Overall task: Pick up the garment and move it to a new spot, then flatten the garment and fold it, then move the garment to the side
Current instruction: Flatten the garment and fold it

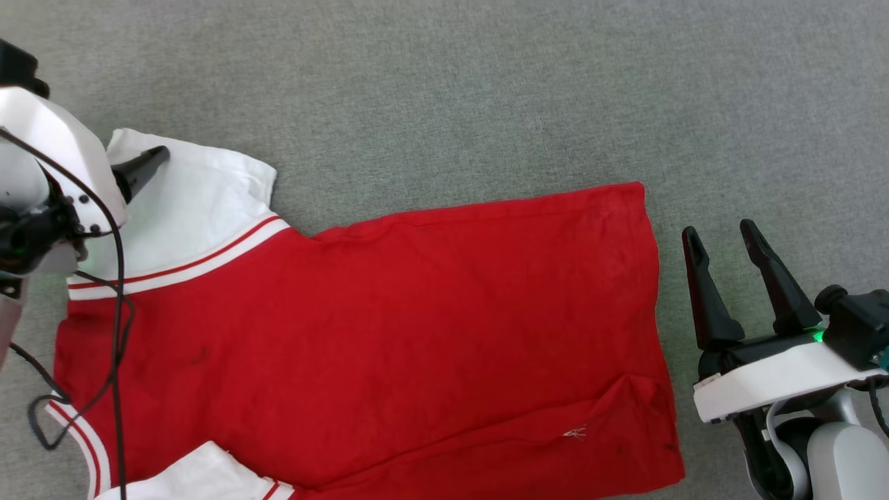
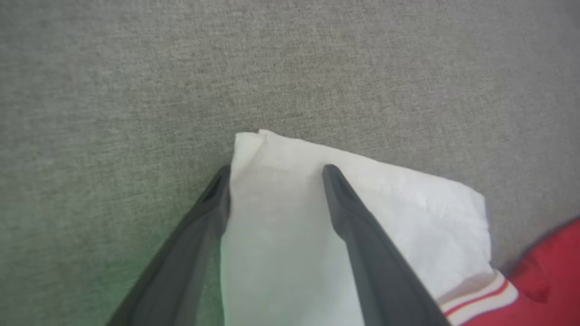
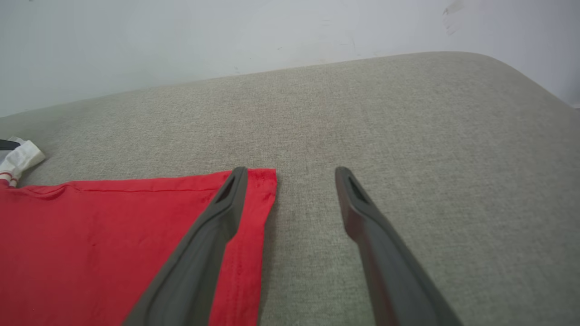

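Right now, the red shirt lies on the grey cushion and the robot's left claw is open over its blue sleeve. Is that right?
Not quite. The sleeve is white, not blue; the left wrist view shows it. The rest holds: the red shirt lies on the grey cushion, and the left claw is open over that sleeve.

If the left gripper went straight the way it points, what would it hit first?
Probably the garment's white sleeve: the left gripper has open jaws straddling its edge, with grey surface beyond. Height above it is unclear.
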